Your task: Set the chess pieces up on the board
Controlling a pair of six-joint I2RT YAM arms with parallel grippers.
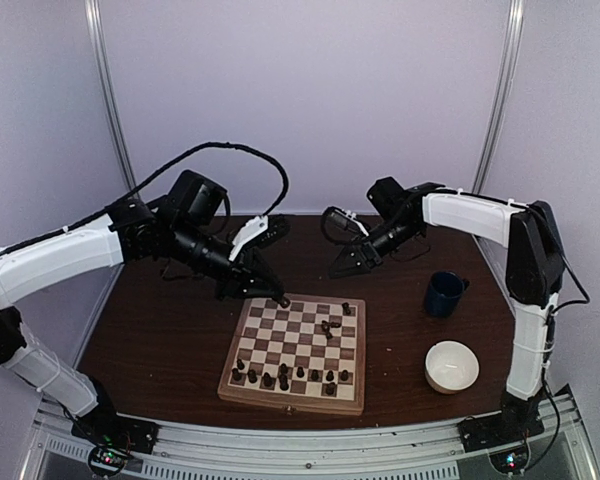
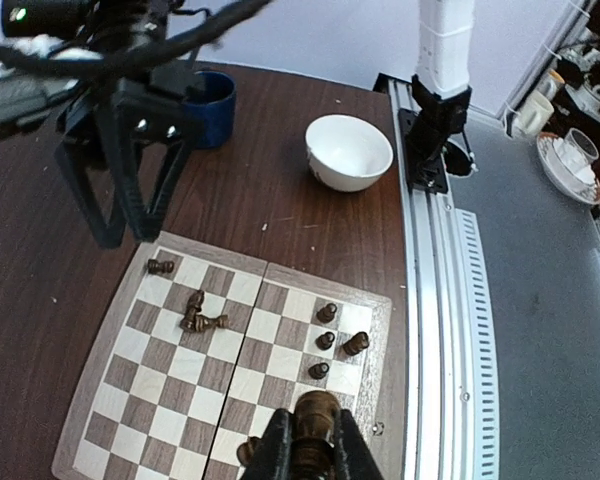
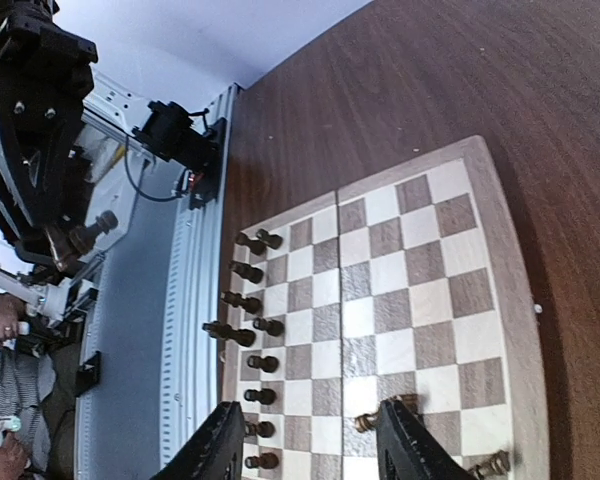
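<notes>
Left gripper (image 2: 313, 440) of ours is clamped on a chess piece (image 2: 316, 405), whose rounded end pokes out past the fingertips, held over the board (image 1: 280, 340). We judge it is on its way to a home square. Standing pieces (image 1: 285, 380) fill the near rows. Fallen pieces (image 1: 327, 326) lie on the far right squares, not yet righted. Our right gripper (image 3: 310, 450) hangs above that far right side with its jaws apart and empty, likely placed for them. Further right on the table (image 1: 160, 340) sit a blue mug (image 1: 445, 294) and a white bowl (image 1: 451, 365). We cannot name the held figure, since it is blurred and its base is hidden between the fingers.
</notes>
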